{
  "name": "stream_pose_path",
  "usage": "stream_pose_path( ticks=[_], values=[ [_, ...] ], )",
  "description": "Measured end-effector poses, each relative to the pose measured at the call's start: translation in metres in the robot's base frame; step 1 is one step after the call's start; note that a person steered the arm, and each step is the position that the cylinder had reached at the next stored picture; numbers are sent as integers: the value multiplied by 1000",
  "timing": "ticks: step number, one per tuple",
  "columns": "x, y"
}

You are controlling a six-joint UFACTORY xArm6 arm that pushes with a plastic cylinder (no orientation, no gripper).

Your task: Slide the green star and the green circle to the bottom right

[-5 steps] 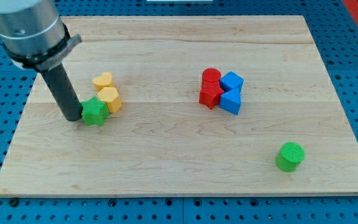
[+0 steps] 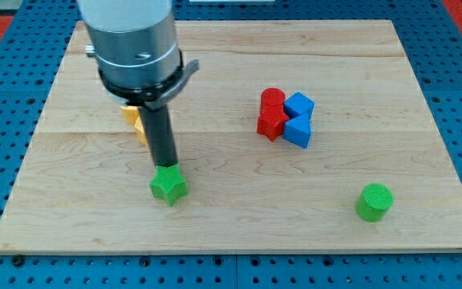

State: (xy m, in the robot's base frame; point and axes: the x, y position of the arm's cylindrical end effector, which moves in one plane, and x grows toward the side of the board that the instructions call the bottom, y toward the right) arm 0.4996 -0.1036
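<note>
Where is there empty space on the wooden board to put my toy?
Bare wood lies between the green star and green circle, and along the view's top right edge. It's crowded around the red and blue blocks, and where my tip touches the star by the yellow blocks.

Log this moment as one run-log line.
tip: touching top edge of green star block | green cylinder block: bottom right of wooden board, apart | star: left of centre

Tabletop (image 2: 215, 225): pale wood, smooth, visible grain. Green star (image 2: 168, 186): matt plastic. Rod: dark, matt.
</note>
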Motion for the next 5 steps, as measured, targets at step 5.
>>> stream_pose_path(
  ticks=[5],
  values=[
    [42, 130]
  ],
)
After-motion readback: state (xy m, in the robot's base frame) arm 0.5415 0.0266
